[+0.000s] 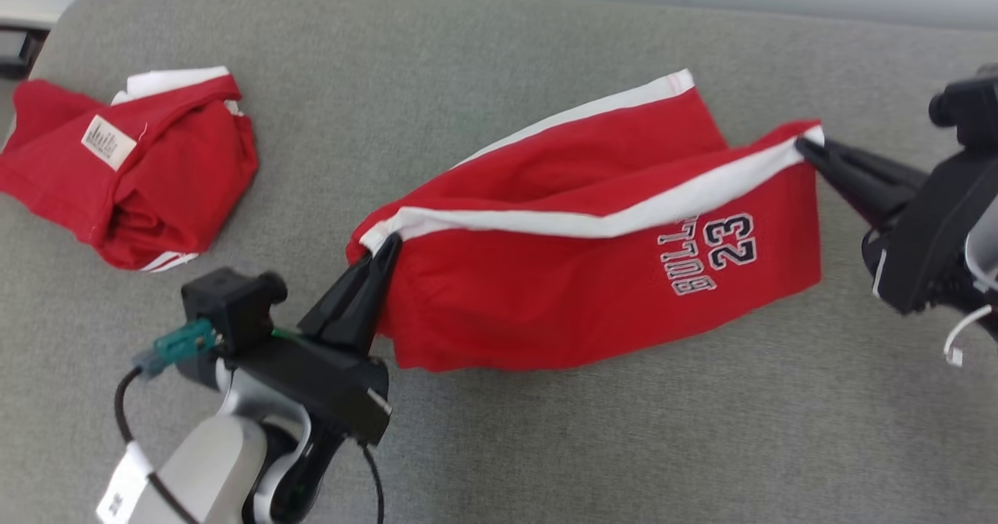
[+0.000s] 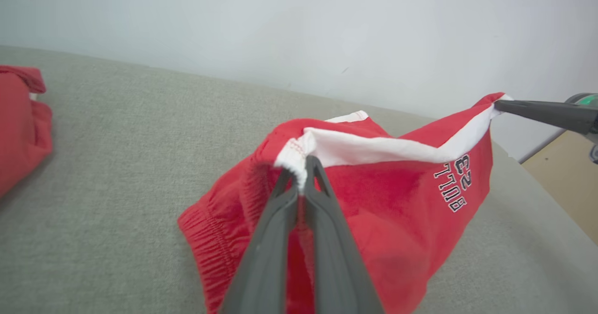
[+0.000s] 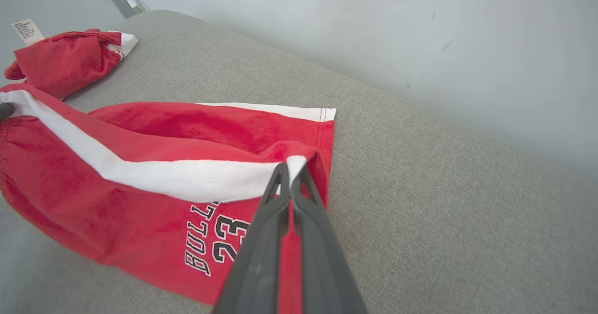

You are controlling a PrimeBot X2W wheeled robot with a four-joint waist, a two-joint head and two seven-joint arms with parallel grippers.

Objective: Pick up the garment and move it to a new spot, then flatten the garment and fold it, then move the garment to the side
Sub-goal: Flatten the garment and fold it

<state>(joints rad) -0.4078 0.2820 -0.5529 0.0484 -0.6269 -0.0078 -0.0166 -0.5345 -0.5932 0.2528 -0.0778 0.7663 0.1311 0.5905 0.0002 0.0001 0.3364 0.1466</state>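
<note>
Red shorts [image 1: 561, 290], jaws pinching both stripe ends, bare cushion [image 1: 624, 446] nearside

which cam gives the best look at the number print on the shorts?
Head view: the print is sharp, fairly large and clear of both grippers on the shorts, though rotated. The right wrist view is closer, but the right gripper crowds one side. The left wrist view shows it small and sideways.

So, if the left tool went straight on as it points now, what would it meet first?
The red shorts with white stripes, whose edge the left tool now pinches; behind them, probably the grey fabric cushion.
</note>
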